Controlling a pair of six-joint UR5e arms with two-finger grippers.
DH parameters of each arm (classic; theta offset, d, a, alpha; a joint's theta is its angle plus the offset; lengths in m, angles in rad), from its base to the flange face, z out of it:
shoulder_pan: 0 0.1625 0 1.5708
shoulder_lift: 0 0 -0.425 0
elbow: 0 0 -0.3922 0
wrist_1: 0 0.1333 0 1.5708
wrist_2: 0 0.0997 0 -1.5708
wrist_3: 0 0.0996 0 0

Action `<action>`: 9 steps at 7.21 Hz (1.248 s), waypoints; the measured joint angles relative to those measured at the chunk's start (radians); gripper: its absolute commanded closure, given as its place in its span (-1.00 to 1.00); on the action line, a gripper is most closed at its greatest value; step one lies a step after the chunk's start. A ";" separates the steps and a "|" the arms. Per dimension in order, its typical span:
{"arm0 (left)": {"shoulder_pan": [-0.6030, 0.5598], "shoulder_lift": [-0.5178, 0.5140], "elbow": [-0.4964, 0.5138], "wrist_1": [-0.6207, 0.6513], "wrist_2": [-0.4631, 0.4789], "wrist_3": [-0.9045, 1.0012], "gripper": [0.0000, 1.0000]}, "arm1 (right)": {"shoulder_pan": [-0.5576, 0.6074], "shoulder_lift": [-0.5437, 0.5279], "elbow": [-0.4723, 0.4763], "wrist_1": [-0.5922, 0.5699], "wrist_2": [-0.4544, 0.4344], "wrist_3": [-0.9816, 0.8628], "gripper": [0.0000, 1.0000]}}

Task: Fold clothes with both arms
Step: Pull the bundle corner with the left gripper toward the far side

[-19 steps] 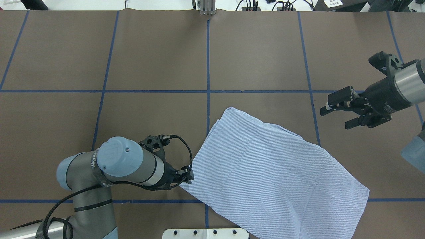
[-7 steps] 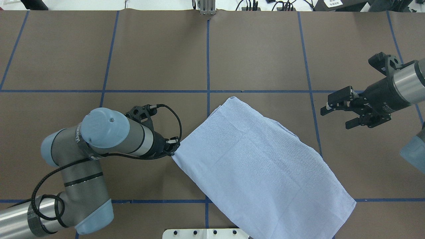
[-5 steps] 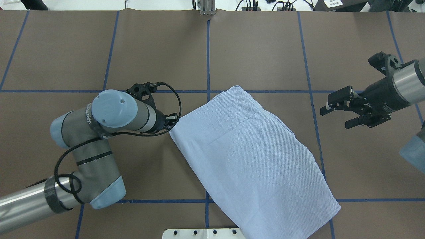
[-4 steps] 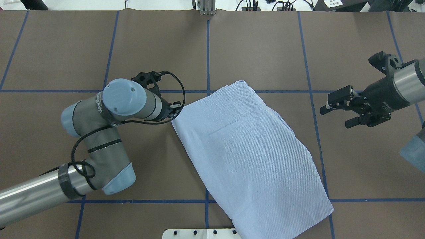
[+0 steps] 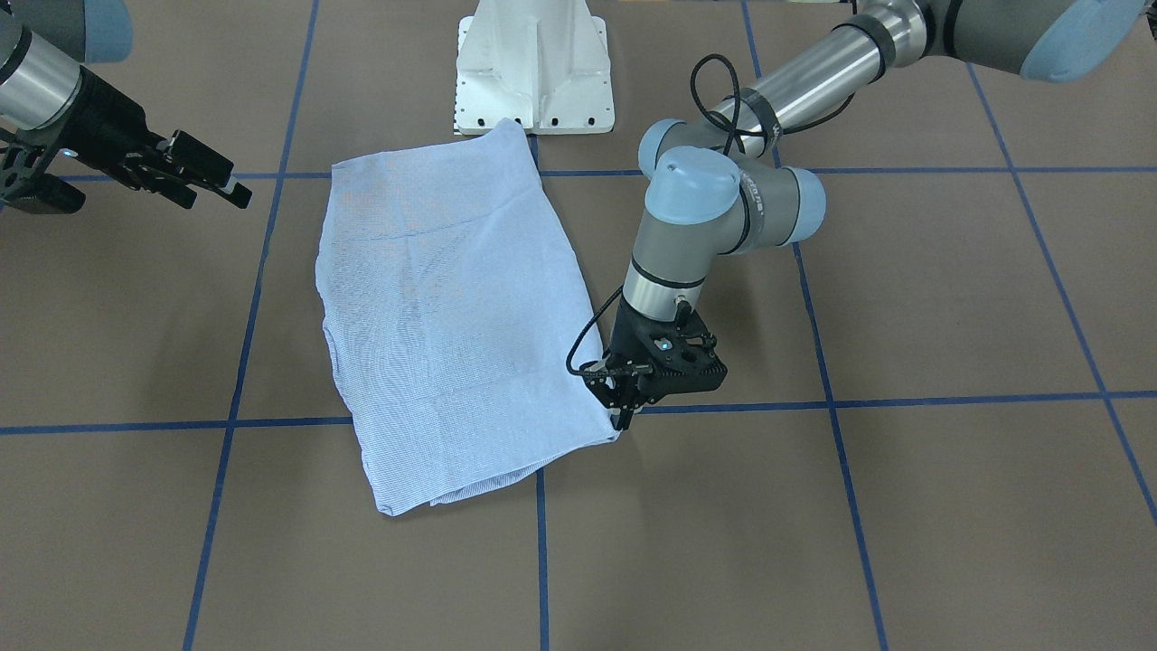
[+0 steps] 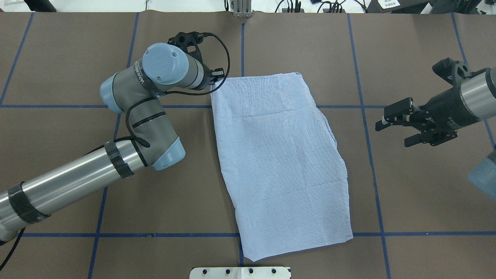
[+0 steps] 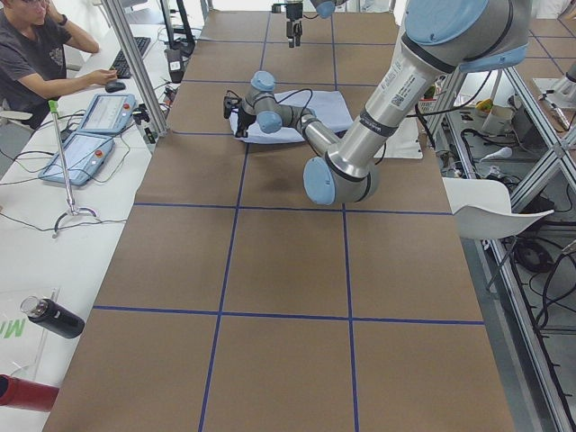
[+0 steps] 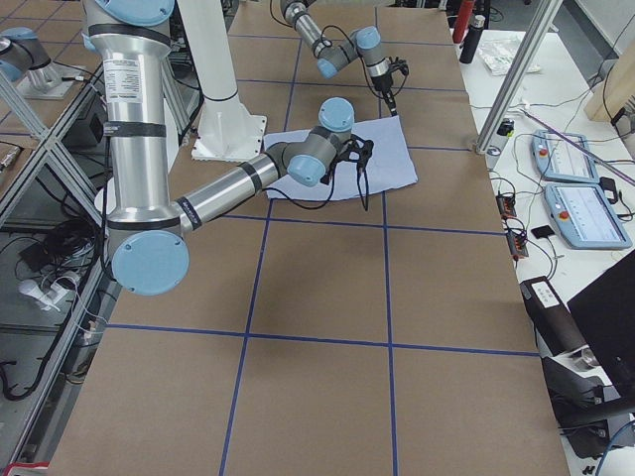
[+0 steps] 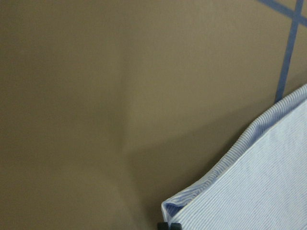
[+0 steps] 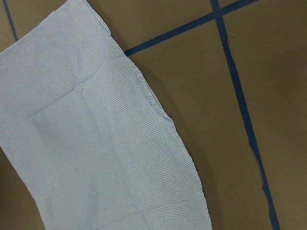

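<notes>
While my left claw [image 5: 623, 414] is clamped together on one corner of the shirt [image 6: 281, 166], that corner is held up and the rest of the cloth lies on the brown table [image 6: 310, 50], folded into a long, rough rectangle; the pinched corner is the shirt's 11 o'clock corner in the overhead view, and the body of the cloth runs away from that claw toward 5 o'clock.

Left wrist view: the layered, striped corner sits at the bottom edge at about 5 o'clock, and a dark fingertip [image 9: 169, 225] touches it from below; the rest of that view is bare table and two crossing blue tape lines [image 9: 286, 57] at 1 o'clock.

My right claw [image 6: 393, 133] hangs with its fingers apart, gripping nothing; it is well apart from the shirt, off the cloth's 3 o'clock side in the overhead view; its wrist view has the shirt filling the left half, from 10 to 6 o'clock.

Shirt details: a faint crease crosses it near the far end; the long edge facing my right claw is slightly wavy; the near end stops just beside the white pedestal [image 6: 240, 272] at 6 o'clock; collar, buttons and sleeves are not visible in this fold.
</notes>
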 measured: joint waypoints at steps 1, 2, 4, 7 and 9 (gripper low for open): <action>-0.016 -0.036 0.092 -0.097 0.031 0.025 1.00 | 0.004 0.000 0.000 0.000 -0.005 0.000 -1.00; -0.030 -0.052 0.152 -0.173 0.066 0.058 1.00 | 0.006 -0.001 -0.001 0.000 -0.013 0.000 -1.00; -0.054 -0.085 0.238 -0.249 0.103 0.102 1.00 | 0.006 0.000 -0.001 0.000 -0.026 0.000 -1.00; -0.060 -0.123 0.318 -0.304 0.142 0.111 0.07 | 0.006 0.003 -0.002 0.000 -0.032 0.000 -1.00; -0.061 -0.125 0.322 -0.310 0.144 0.110 -0.97 | 0.005 0.006 -0.002 0.000 -0.034 0.000 -1.00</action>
